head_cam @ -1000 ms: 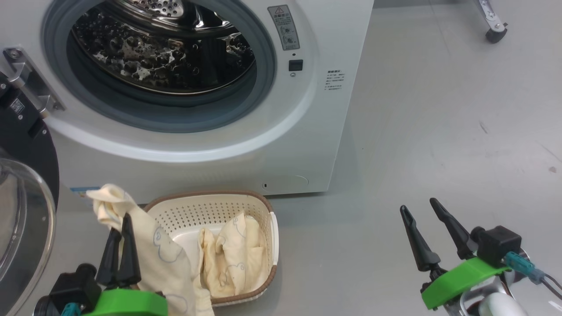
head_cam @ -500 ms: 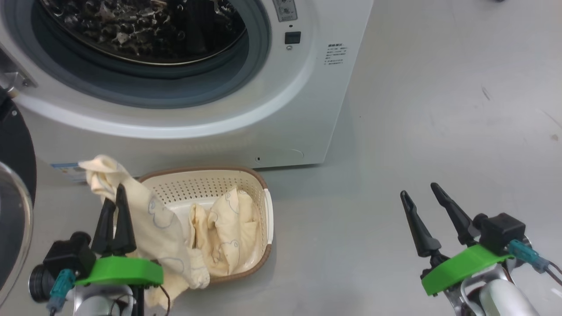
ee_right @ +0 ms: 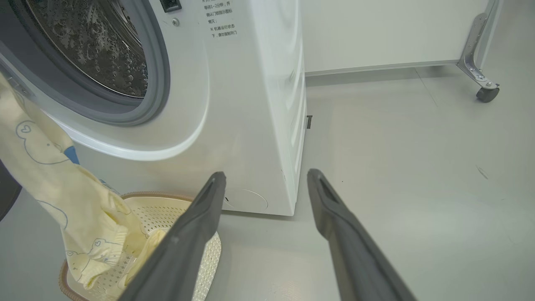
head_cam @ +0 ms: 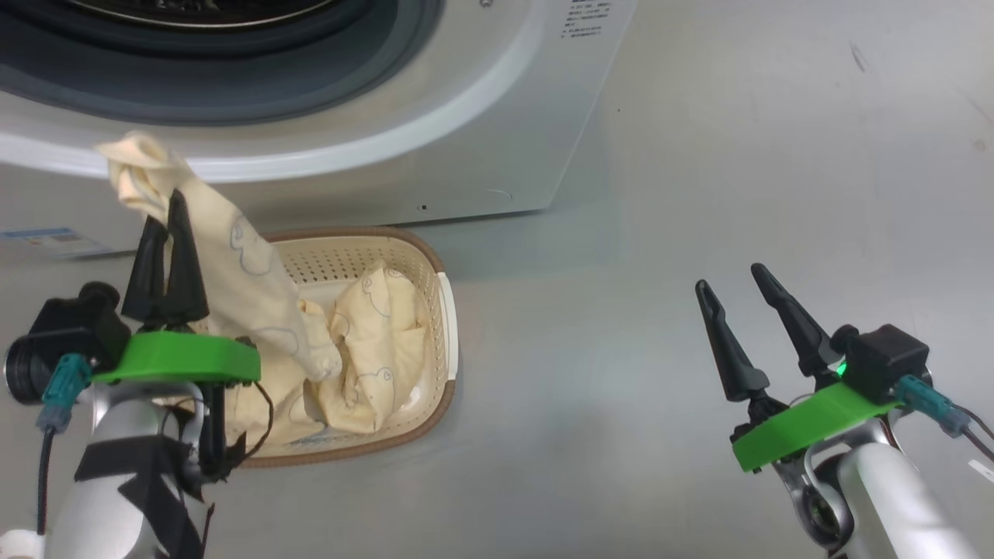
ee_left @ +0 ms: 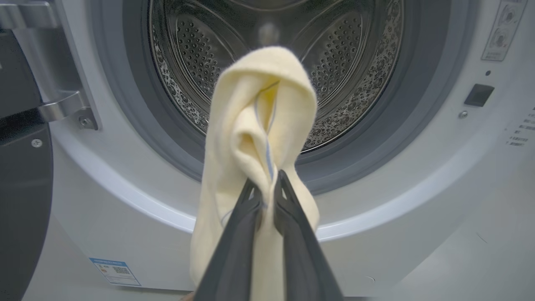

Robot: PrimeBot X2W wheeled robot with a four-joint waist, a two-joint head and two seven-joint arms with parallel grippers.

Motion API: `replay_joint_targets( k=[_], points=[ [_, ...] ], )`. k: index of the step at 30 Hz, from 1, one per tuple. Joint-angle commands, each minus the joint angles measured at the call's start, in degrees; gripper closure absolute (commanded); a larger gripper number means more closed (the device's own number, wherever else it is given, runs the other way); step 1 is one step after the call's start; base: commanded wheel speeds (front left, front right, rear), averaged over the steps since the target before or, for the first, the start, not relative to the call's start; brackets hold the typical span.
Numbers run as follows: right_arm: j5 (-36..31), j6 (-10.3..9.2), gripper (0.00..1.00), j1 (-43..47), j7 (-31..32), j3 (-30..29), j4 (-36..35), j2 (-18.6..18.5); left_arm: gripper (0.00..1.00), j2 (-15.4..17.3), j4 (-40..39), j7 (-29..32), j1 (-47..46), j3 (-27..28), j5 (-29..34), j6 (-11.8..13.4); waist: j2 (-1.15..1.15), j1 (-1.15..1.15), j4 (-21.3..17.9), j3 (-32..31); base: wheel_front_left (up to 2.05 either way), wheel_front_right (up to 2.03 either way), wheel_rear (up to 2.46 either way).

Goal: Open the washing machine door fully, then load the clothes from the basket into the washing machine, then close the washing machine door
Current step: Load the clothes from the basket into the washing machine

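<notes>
Head: left gripper clamped on cream garment, held up, long axis hanging down into basket; second cream garment lies inside. Right gripper jaws apart, empty, well off to the right. Left wrist: washing machine drum mouth dead ahead of jaws, no clothes seen in it; door swung open at left. Right wrist: garment tail reaches into basket.

Ahead of the left gripper the washer mouth gapes, with the drum open to it. The pinched garment bulges over its tips. Hinge and door crowd its left, and the basket sits below. The right gripper, jaws apart, faces bare floor, with the washer's corner to its left.
</notes>
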Motion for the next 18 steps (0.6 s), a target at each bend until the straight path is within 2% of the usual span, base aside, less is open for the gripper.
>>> replay_joint_targets(
  k=[1,10,18],
  points=[
    [0.3,-0.15,0.00,-1.2,-0.4,1.0,-1.9,-0.3,1.00,2.0,-1.4,-0.6,-2.3,1.9,0.4,-0.1,0.00,-0.01,-1.1,2.4,0.00,0.00,0.00],
    [-0.4,-0.15,0.00,-4.1,-0.4,1.6,-2.3,0.6,1.00,4.4,2.2,-0.3,-11.7,2.0,1.0,-0.2,0.00,-0.01,-3.0,9.4,0.00,0.00,0.00],
    [-0.1,-0.15,0.00,-5.8,-0.4,2.5,-2.2,1.4,1.00,7.5,6.4,2.3,-21.3,1.5,1.5,-0.7,0.00,-0.01,-4.7,12.2,0.00,0.00,0.00]
  ],
)
